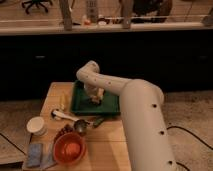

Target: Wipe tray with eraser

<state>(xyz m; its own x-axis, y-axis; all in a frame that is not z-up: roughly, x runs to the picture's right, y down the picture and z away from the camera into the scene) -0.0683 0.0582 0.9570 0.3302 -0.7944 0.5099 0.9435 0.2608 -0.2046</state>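
Note:
The dark green tray [82, 105] lies at the far side of the wooden table. My white arm reaches over it from the right, and my gripper [95, 97] is down inside the tray near its middle. A pale block, likely the eraser [98, 94], sits at the gripper's tip against the tray floor.
An orange-red bowl [69, 149] stands at the front of the table. A white cup [36, 125] is at the left, a blue cloth [35, 154] at the front left. A metal scoop [70, 120] lies in front of the tray. A yellow item [63, 101] lies left of the tray.

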